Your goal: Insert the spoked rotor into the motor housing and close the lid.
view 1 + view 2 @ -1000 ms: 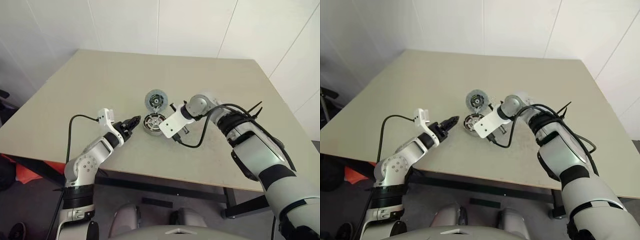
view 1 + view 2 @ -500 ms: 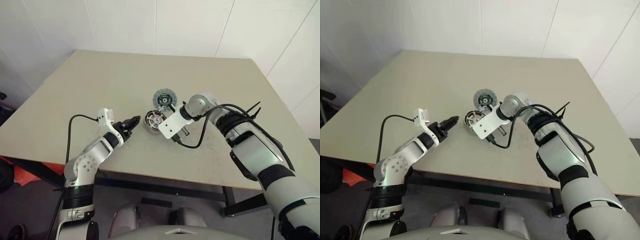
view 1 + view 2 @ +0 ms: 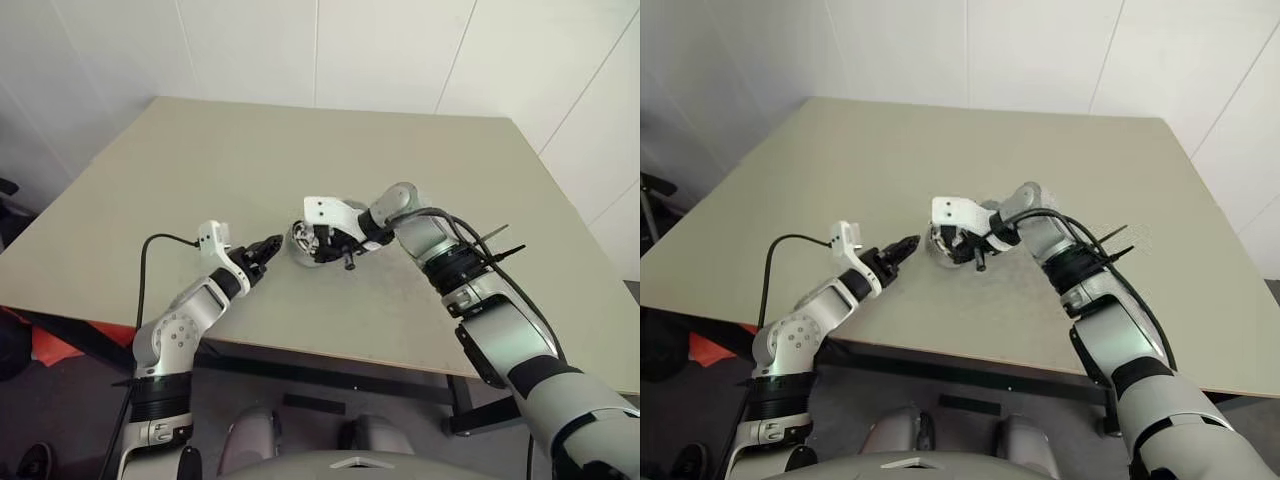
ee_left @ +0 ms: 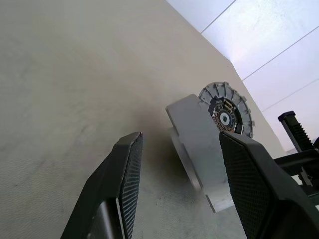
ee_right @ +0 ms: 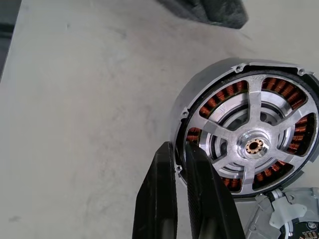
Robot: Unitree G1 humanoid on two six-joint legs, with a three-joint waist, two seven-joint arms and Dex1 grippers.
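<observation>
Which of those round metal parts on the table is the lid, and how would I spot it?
Find the beige table, then the round motor housing near its middle, between the two arms. The lid lies right beside it: a flat, dull grey disc with a ribbed rim and dark centre, with none of the housing's copper windings or shiny spokes.

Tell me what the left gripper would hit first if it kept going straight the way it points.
Probably the side of the grey motor housing, which sits just ahead of the open left gripper fingers, with the lid behind it.
</observation>
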